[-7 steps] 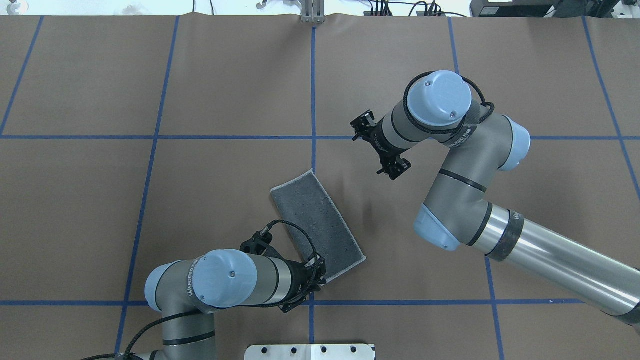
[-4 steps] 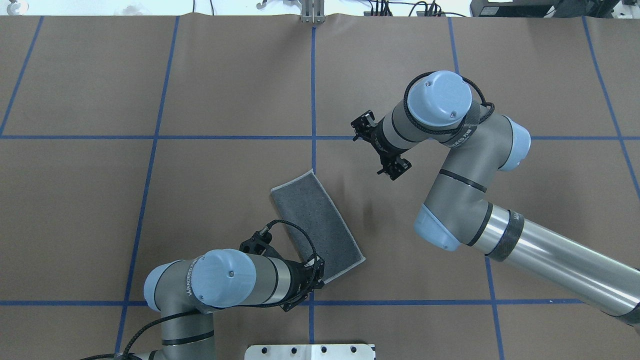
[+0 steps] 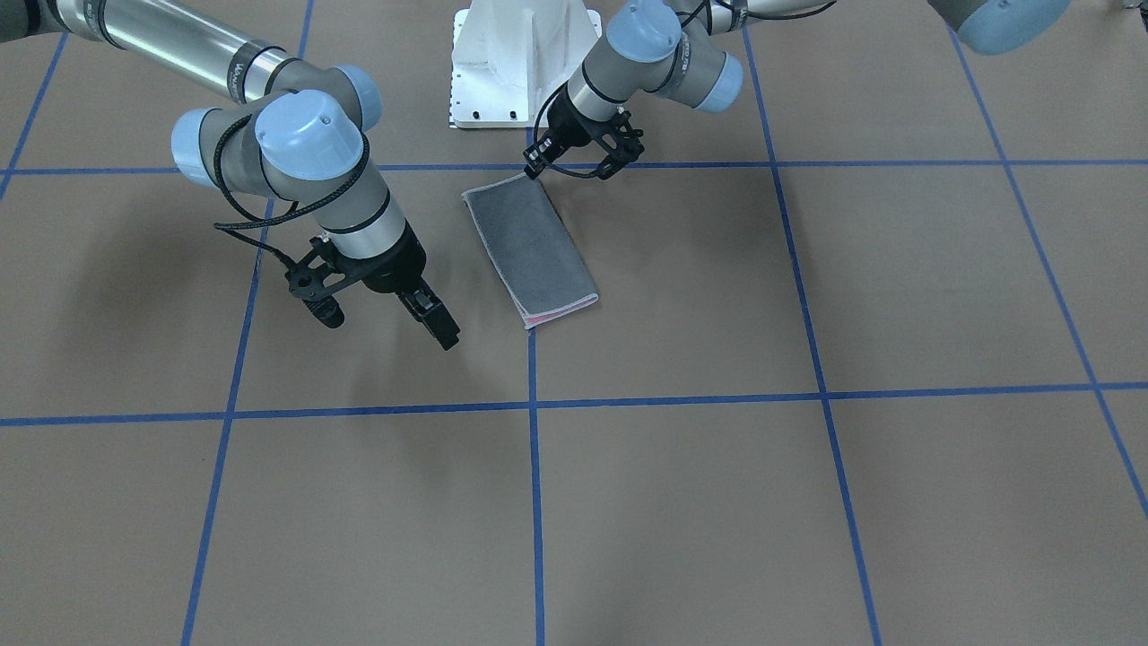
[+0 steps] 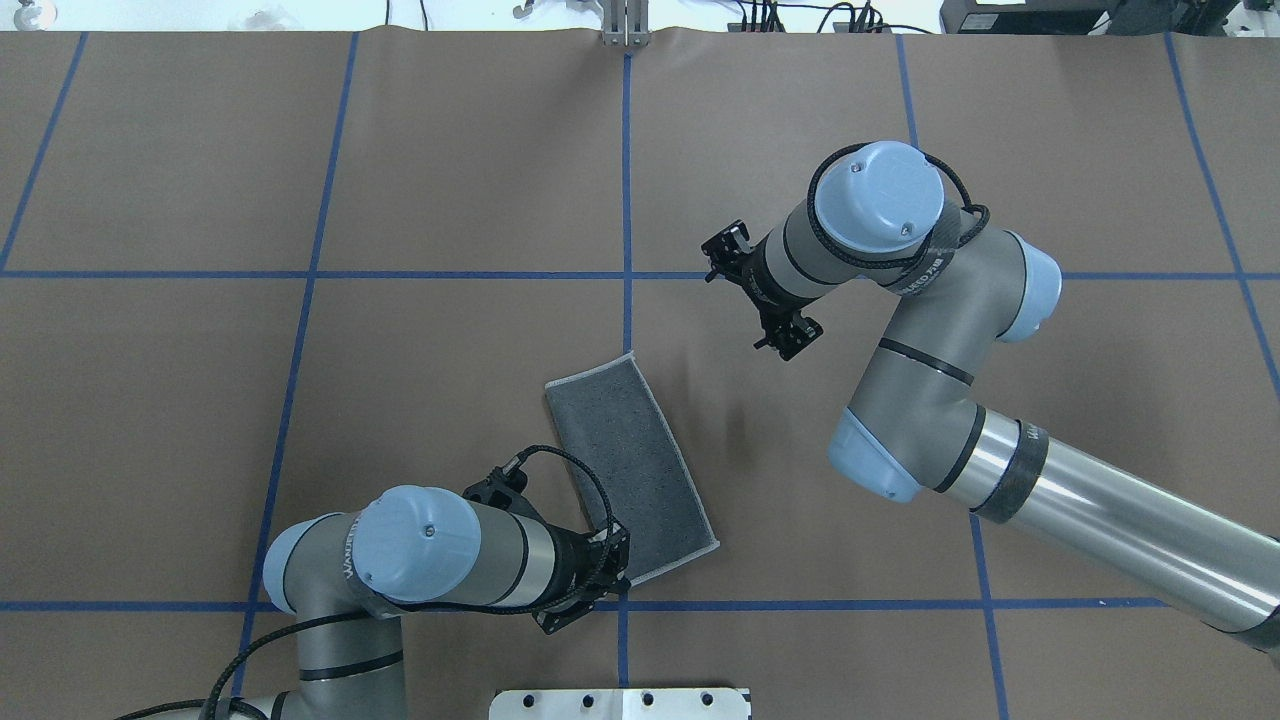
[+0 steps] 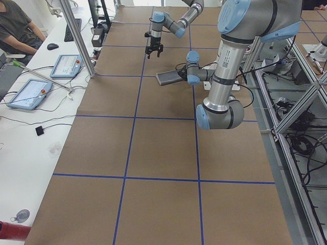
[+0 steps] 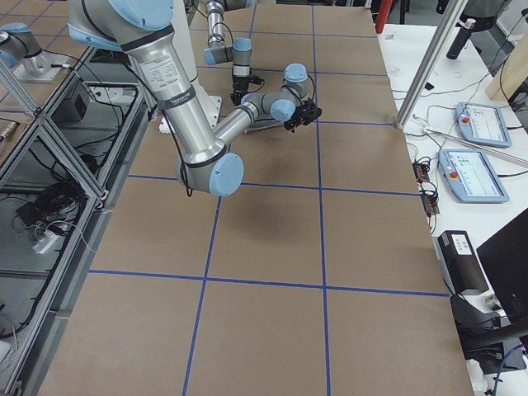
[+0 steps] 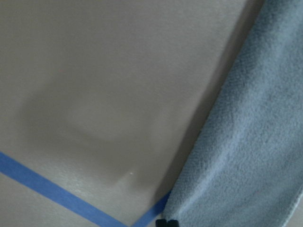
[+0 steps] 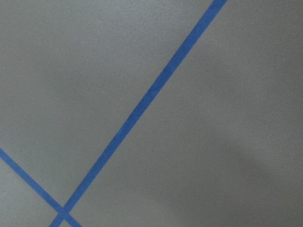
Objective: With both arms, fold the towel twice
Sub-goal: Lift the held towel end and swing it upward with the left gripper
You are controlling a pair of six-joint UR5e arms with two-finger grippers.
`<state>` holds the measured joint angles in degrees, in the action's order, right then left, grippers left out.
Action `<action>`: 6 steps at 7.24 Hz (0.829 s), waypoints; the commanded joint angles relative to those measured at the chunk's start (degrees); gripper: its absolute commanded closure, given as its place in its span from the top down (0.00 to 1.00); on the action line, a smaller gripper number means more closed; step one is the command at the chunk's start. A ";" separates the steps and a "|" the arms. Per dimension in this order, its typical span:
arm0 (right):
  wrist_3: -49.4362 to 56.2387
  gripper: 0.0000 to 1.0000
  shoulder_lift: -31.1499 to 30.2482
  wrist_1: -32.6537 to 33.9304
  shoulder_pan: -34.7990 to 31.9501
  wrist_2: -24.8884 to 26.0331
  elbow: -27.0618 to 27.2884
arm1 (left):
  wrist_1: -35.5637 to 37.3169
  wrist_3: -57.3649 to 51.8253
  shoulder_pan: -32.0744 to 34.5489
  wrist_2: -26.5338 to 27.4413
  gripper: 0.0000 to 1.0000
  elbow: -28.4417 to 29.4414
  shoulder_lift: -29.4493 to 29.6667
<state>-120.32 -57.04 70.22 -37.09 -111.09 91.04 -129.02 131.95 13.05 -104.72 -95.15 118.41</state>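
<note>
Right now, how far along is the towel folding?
The first fold looks done: the towel lies as a narrow grey rectangle, with pink showing at its open end. In hand: the left gripper is at the corner on the robot's side, jaws apparently closed on it. The right gripper hangs apart over the table. Left to do: the second fold.

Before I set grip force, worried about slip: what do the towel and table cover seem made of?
Towel: soft terry-like cloth, matte dark grey; nubby pile, stitched pale border. Table cover: probably brown paper, matte and smooth; its far edge ripples.
</note>
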 commanded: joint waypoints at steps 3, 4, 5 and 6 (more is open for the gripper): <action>0.09 1.00 -0.09 0.00 0.00 0.09 -0.08 | -1.15 -1.00 4.17 -5.83 0.00 -1.00 -1.52; 0.09 1.00 -0.18 0.00 0.00 0.09 -0.16 | -1.06 -1.00 5.83 -7.67 0.00 -1.09 -2.04; 0.09 1.00 -0.18 0.00 0.00 0.17 -0.17 | -0.98 -1.00 7.41 -8.99 0.00 -1.61 -2.31; 0.09 1.00 -0.18 0.00 0.00 0.18 -0.25 | -0.98 -1.00 7.95 -9.01 0.00 -1.44 -2.22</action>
<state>-120.24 -57.20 70.22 -37.09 -110.95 90.87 -130.03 130.97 19.85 -113.04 -96.54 116.27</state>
